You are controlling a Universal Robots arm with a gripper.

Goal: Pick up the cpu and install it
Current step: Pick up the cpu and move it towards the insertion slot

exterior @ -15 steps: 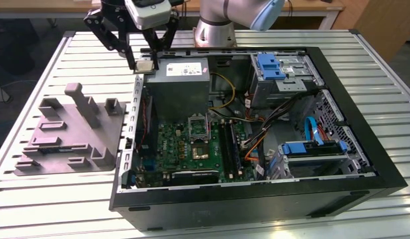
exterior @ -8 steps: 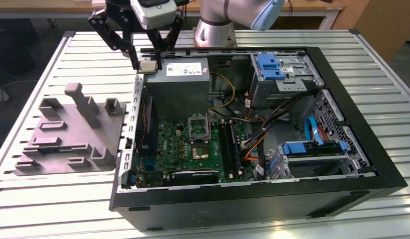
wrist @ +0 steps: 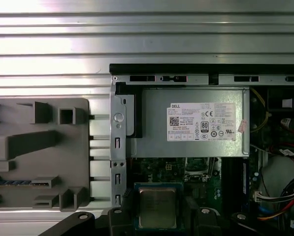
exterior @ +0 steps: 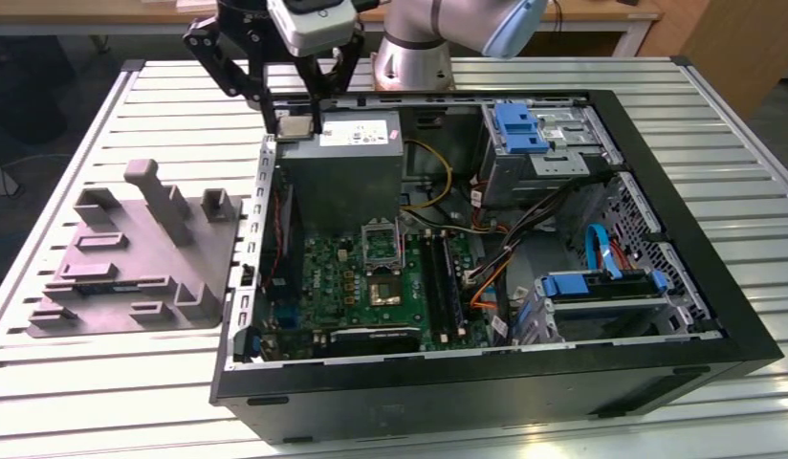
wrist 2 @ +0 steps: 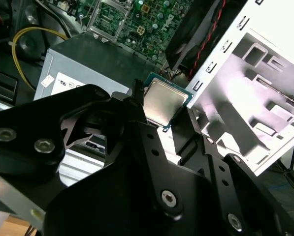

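Cpu [wrist 2: 162, 102] is clamped in the gripper [exterior: 292, 122], held above the power supply [exterior: 359, 153] by the case wall; pickup appears done; not yet seated in the motherboard socket [exterior: 385, 285].

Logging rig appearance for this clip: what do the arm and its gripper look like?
The arm is silver-grey and cylindrical, with a pale blue joint cap. A white-and-grey block sits at the wrist. The gripper is matt black, built of angular linkage bars with silver screw heads at the pivots.
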